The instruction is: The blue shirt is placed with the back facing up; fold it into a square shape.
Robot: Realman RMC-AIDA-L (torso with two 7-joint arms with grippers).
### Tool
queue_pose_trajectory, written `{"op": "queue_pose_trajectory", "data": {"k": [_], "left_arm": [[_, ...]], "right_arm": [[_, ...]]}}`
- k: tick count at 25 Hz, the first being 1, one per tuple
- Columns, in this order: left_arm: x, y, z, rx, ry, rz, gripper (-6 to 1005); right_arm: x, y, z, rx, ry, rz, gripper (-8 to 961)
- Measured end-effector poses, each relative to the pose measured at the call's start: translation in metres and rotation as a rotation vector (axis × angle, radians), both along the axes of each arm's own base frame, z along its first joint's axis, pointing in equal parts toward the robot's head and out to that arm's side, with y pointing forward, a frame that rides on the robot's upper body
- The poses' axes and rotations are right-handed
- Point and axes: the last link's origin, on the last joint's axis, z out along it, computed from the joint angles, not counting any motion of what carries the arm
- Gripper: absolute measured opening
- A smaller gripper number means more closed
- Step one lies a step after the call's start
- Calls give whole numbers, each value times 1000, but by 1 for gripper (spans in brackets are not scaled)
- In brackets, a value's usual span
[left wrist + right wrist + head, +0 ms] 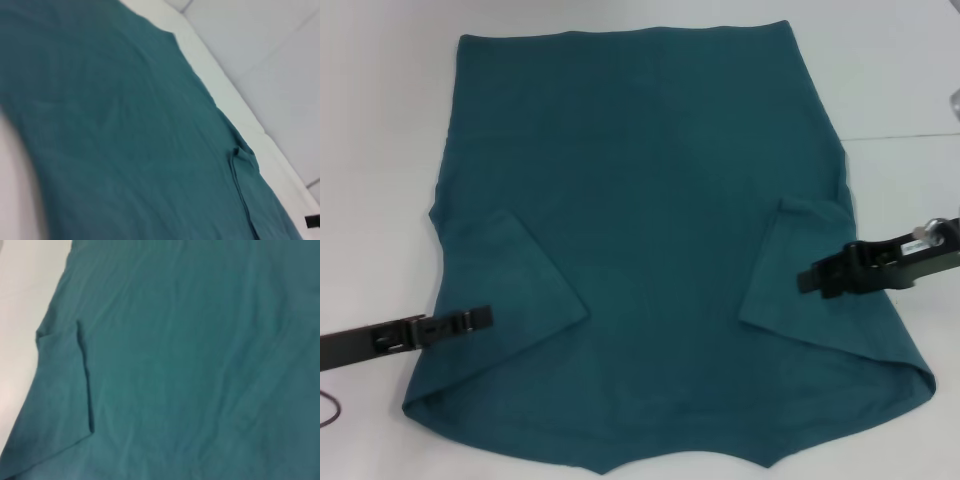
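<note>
Head view | blue shirt (650,230) flat | long axis near-far, sleeves folded inward

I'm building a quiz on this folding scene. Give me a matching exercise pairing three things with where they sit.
Things:
1. blue shirt
2. left tool
3. right tool

Places:
a. over the sleeve folded inward on the robot's right
b. spread flat across the white table
c. at the folded sleeve on the robot's left, near the shirt's edge

Pairs: 1-b, 2-c, 3-a
</note>
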Motion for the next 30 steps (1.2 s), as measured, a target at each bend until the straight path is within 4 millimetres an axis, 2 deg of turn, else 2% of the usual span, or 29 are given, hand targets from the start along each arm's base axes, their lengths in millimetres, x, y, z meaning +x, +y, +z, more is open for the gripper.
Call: {"op": "queue_pose_trajectory", "data": {"k": [5, 11, 16, 20, 30], "left_arm": [[-12, -15, 15, -58, -96, 201, 682], [-28, -33, 21, -122, -163, 397, 680], [-41, -40, 24, -80, -185, 465, 678], [-49, -42, 20, -81, -160, 513, 677], [-52, -42, 8, -94, -169, 539, 670]], "right_arm": [[8, -1, 11, 14, -11, -13, 443], [9, -1, 14, 20, -16, -9, 443], [10, 0, 15, 30, -22, -4, 444], [10, 1, 16, 34, -24, -4, 444], [10, 1, 15, 38, -22, -4, 444]]}}
